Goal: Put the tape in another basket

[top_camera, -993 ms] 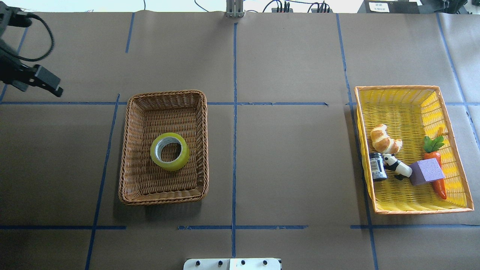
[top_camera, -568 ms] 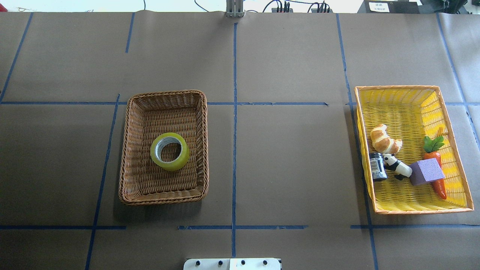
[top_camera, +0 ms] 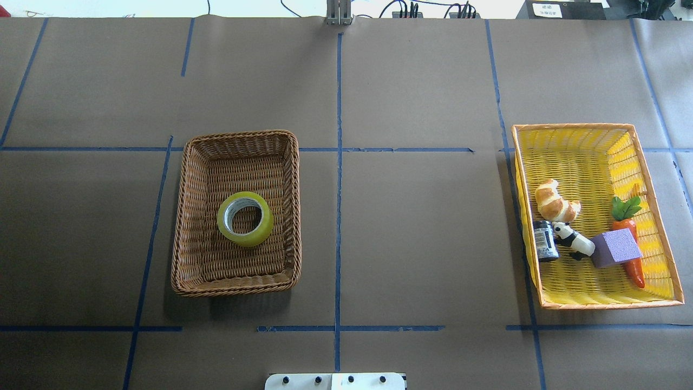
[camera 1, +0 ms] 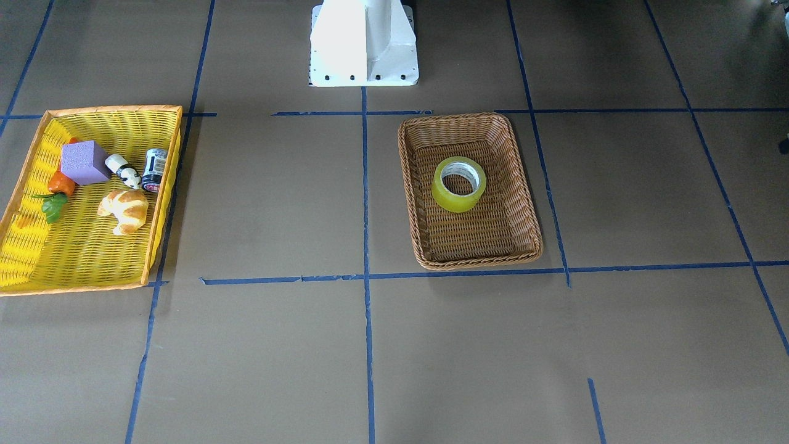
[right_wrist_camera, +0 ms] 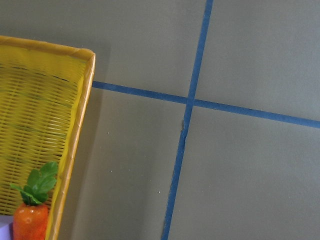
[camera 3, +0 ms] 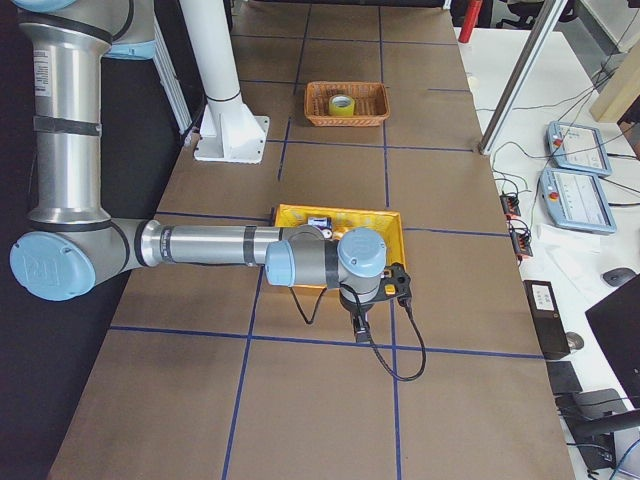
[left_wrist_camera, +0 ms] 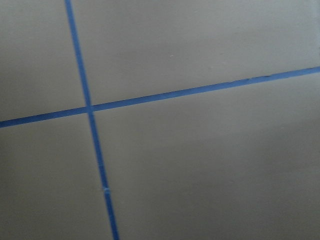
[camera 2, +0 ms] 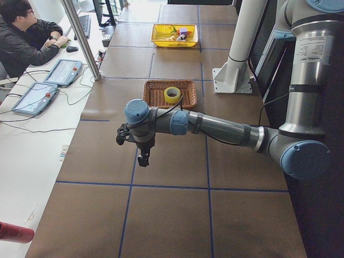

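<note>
The yellow-green tape roll [top_camera: 245, 219] lies flat inside the brown wicker basket [top_camera: 238, 134] on the table's left half; both also show in the front view, the tape [camera 1: 458, 184] in the basket [camera 1: 468, 117]. Neither arm is in the overhead view; a sliver of my left arm shows at the front view's right edge. In the exterior left view my left gripper [camera 2: 142, 158] hangs over bare table, well away from the basket [camera 2: 153, 91]. In the exterior right view my right gripper [camera 3: 357, 325] hangs just outside the yellow basket [camera 3: 340, 213]. I cannot tell whether either gripper is open or shut.
The yellow basket with the orange rim [top_camera: 574, 129] at the right holds a croissant [top_camera: 555, 200], a small can [top_camera: 544, 240], a panda figure [top_camera: 573, 239], a purple cube [top_camera: 616, 248] and a carrot [top_camera: 631, 238]. The robot's base [camera 1: 363, 43] stands at the table edge. An operator [camera 2: 24, 32] sits beside the table.
One second ago my left arm showed at the overhead view's upper left edge; it has since moved out of that view. The tape and both baskets have not moved.
</note>
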Tool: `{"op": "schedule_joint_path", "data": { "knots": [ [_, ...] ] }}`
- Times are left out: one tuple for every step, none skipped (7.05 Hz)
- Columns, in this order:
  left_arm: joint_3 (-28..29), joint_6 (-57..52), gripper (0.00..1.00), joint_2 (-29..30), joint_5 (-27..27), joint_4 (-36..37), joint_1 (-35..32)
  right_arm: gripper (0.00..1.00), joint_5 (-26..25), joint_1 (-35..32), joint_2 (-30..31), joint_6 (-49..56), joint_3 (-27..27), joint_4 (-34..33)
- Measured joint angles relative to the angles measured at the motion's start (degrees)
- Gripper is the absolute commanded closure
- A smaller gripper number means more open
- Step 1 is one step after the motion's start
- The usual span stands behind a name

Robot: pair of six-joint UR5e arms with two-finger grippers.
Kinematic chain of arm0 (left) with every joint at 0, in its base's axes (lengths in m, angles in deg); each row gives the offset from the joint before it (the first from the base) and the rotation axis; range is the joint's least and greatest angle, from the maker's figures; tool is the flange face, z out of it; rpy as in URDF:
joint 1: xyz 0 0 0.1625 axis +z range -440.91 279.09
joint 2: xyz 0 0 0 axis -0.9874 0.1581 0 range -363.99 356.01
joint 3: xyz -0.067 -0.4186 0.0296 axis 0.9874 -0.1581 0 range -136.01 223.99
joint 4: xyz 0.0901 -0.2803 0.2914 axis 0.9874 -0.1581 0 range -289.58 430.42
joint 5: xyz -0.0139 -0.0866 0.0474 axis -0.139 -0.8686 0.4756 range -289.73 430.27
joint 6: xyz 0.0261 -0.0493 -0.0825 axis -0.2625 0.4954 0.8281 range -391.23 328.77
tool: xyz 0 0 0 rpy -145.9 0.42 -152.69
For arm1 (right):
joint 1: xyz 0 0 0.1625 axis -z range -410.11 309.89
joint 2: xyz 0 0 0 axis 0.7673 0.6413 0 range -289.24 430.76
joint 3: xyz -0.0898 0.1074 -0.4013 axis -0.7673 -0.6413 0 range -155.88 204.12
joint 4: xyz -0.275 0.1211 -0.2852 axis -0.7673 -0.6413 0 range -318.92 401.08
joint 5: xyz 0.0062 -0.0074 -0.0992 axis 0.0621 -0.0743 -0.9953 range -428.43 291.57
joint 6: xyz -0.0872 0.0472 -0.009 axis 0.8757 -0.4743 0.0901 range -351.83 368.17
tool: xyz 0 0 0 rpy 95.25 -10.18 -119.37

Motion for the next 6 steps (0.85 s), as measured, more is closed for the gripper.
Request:
{"op": "schedule_joint_path", "data": {
  "knots": [
    [2.2, -0.7, 0.0, -0.1, 0.0, 0.0, -1.7, 0.0, 0.1, 0.0, 0.0, -2.0, -0.4, 0.2],
    [4.0, -0.9, 0.0, -0.2, 0.1, -0.1, -3.0, 0.0, 0.1, 0.0, 0.0, -3.0, -0.6, 0.2],
    [5.2, -1.0, 0.0, -0.6, 0.2, -0.2, -3.7, 0.0, 0.2, 0.0, 0.0, -3.3, -0.8, 0.3],
    [6.1, -1.0, 0.0, -1.4, 0.3, -0.7, -3.9, 0.0, 0.2, 0.0, 0.1, -3.3, -0.9, 0.3],
    [7.1, -1.0, 0.0, -2.0, 0.4, -2.2, -4.0, 0.0, 0.2, 0.0, 0.0, -3.3, -1.0, 0.3],
    [8.4, -1.0, 0.0, -2.4, 0.5, -4.1, -4.0, 0.0, 0.2, 0.0, -0.2, -3.1, -1.0, 0.4]
  ]
}}
